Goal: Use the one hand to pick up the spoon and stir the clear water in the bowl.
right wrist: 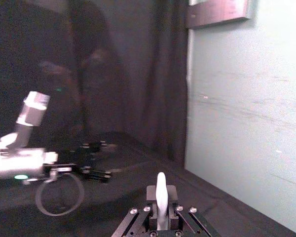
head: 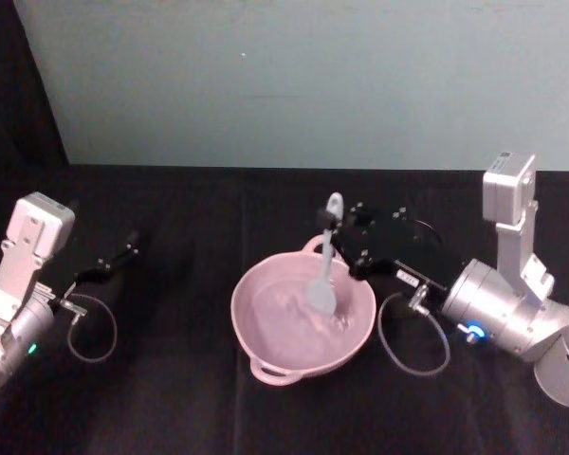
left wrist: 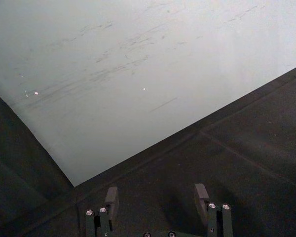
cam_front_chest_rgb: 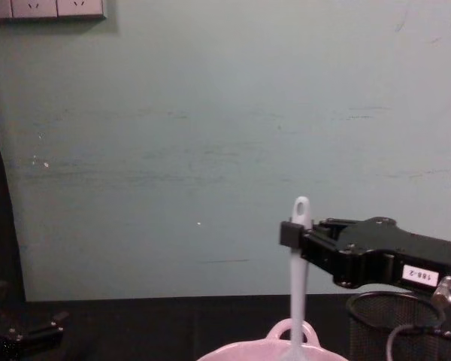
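Between the fingers (cam_front_chest_rgb: 287,233) of the black, blocky right gripper (head: 333,237), one white, slim-handled spoon (head: 322,292) with a flat squarish blade was clamped. The fingers were clenched on the handle from both sides, a little below the hole at its end. The spoon's long axis stood nearly upright: the holed end pointed up above the fingers and the blade pointed down. From the head view it leaned only slightly.

The blade sat inside one pale pink round bowl (head: 237,318), near the middle of it and somewhat toward the far side, at the rippled water. The bowl rested on the black cloth-covered table (head: 171,408). It had one small loop handle on its far rim and another on its near rim. The right gripper reached in over the bowl's far right rim. One black wire-mesh cup (cam_front_chest_rgb: 395,327) stood below that gripper's body, to the right of the bowl.

Well off to the left, the left gripper (head: 125,254) hung low over the table with its fingers (left wrist: 111,200) released and spread apart, grasping nothing. A pale green wall (head: 294,76) rose behind the table.
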